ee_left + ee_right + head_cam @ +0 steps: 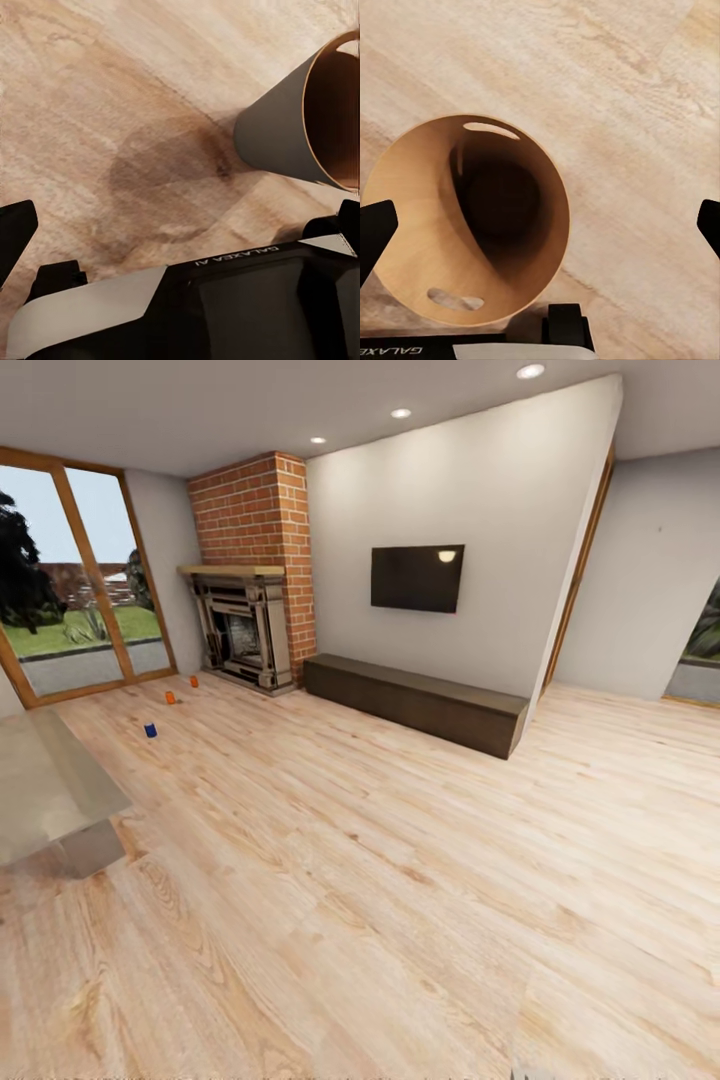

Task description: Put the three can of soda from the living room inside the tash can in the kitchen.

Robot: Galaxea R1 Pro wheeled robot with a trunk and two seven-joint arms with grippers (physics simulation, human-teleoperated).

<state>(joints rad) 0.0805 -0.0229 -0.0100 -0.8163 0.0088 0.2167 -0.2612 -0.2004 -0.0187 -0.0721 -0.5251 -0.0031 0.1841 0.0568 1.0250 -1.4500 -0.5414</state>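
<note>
Judging from the pictures, the task is hardly begun: all three cans, two orange [170, 698] [194, 681] and one blue [150, 730], stand on the floor [400, 880] near the fireplace [243, 632], far from the robot. The bin [472, 225] stands empty on the planks under the right gripper [540, 225], whose fingers are wide apart and hold nothing. The left gripper [187, 225] is also spread and empty, beside the bin. Light wood floor, brick chimney [255, 510], TV [417, 577], glass doors [70, 580].
</note>
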